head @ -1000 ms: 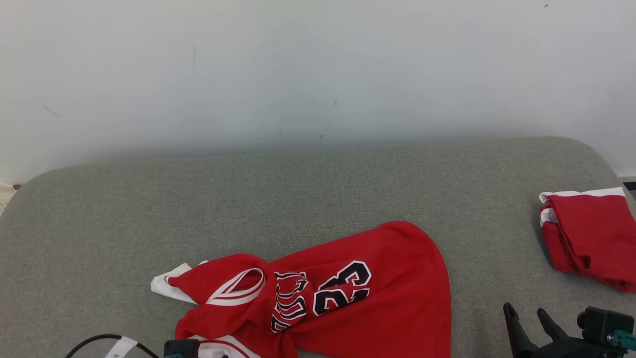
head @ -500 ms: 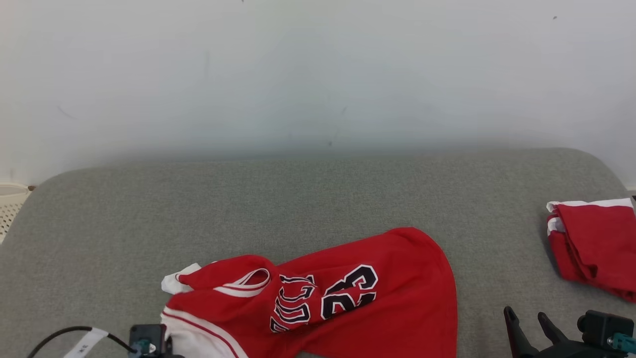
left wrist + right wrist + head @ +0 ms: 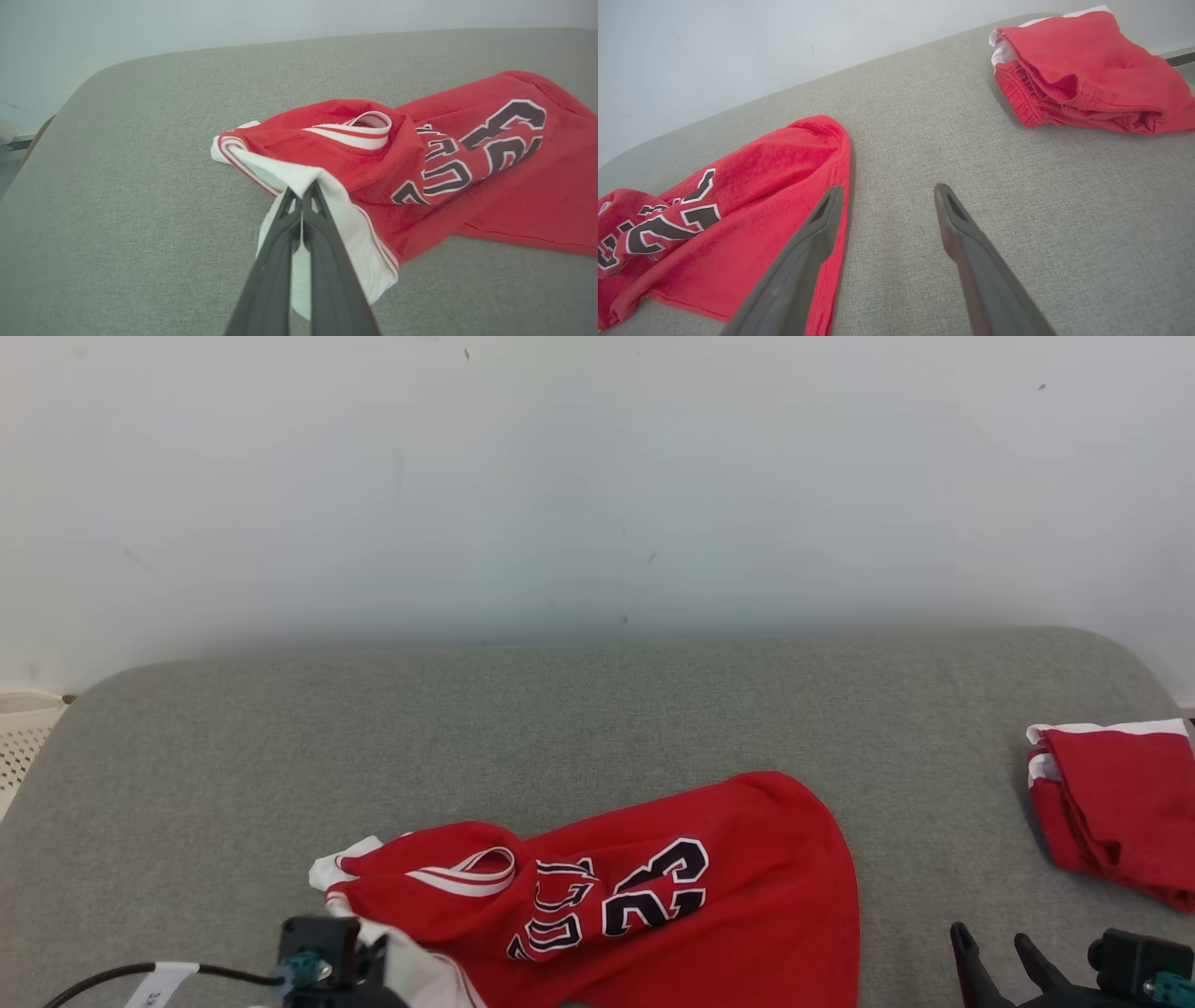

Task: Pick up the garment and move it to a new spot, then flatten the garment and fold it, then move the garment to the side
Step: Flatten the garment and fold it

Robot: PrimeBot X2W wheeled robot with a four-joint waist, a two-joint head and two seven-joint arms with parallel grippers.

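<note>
Red jersey [image 3: 747, 877]: L tool [image 3: 303, 187] pinched on its white trim [image 3: 275, 170]; R tool [image 3: 887, 193] spread, empty.

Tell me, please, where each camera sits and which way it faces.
Left wrist: behind the left pincer, shut on the jersey, facing across the grey cushion.
Right wrist: behind the open right pincer, facing the folded red garment.
Head: high, looking forward and down; both pincers at bottom corners.
All three share the jersey.
</note>
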